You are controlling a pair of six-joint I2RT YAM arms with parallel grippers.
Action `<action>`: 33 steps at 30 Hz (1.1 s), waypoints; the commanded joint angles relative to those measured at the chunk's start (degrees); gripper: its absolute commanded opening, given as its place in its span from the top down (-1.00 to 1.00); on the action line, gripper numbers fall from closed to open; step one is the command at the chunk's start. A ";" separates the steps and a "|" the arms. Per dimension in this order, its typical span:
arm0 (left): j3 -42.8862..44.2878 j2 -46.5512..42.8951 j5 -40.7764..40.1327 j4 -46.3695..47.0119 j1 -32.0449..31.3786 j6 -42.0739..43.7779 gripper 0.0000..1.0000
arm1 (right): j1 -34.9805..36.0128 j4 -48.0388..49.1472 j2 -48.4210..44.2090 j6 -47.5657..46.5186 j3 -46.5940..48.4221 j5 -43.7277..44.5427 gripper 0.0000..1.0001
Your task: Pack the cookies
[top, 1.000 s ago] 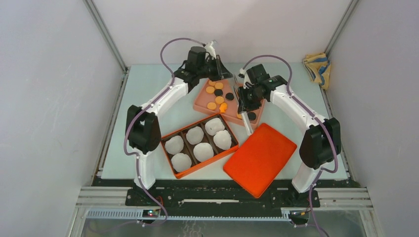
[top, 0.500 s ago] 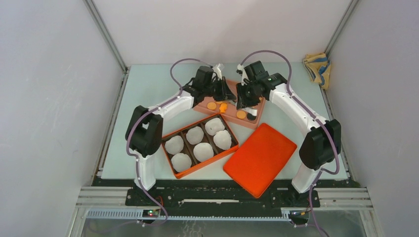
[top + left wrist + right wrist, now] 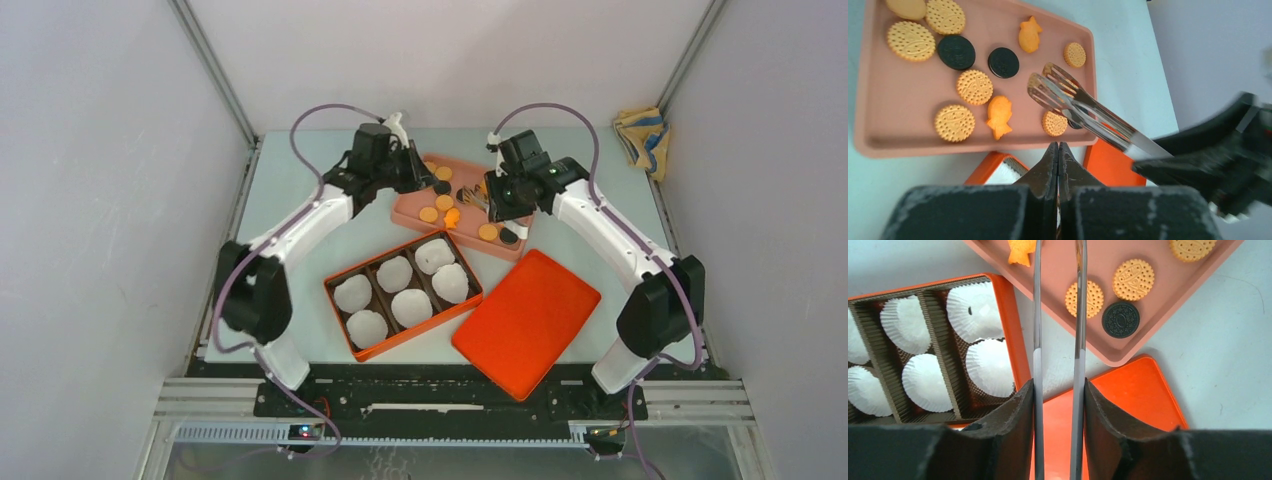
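Right gripper (image 3: 1058,390) clamped on the handles of metal tongs (image 3: 1037,315). The blades stand apart with nothing between them. Left gripper (image 3: 1058,159) has its fingers pressed together and is empty, by the edge of the pink tray (image 3: 878,145).

Cookies (image 3: 972,86) all lie flat on the tray: round orange ones, two fish-shaped, a few black. The tongs' long axis runs straight ahead of the right gripper, out over the tray. The tips leave the right wrist view at the top. In the left wrist view the tips hover by a small round orange cookie (image 3: 1054,123). A dark one seems half hidden under the blades, contact unclear. The right arm has the tool, so the pick is likely its job, with that cookie just ahead and below.

Orange box (image 3: 383,257) sits on the near side of the tray. Three compartments, each with two white paper cups (image 3: 411,307), no cookie in any. Orange lid (image 3: 527,320) lies beside it, off the box
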 commanded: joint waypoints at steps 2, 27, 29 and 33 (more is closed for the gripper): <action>-6.16 -11.99 -6.96 -2.02 -0.52 3.73 1.00 | 1.41 6.05 1.17 0.75 -1.51 5.19 0.07; -14.27 -18.94 -7.02 -2.66 -0.52 3.36 1.00 | 1.14 7.96 13.44 1.83 5.17 7.24 0.34; -14.27 -20.33 -8.74 -3.62 -0.52 3.49 1.00 | 1.27 8.20 11.50 1.86 4.31 7.51 0.42; -14.92 -26.02 -16.79 -6.77 -0.06 2.11 1.00 | 2.81 9.47 4.75 1.66 0.98 7.96 0.48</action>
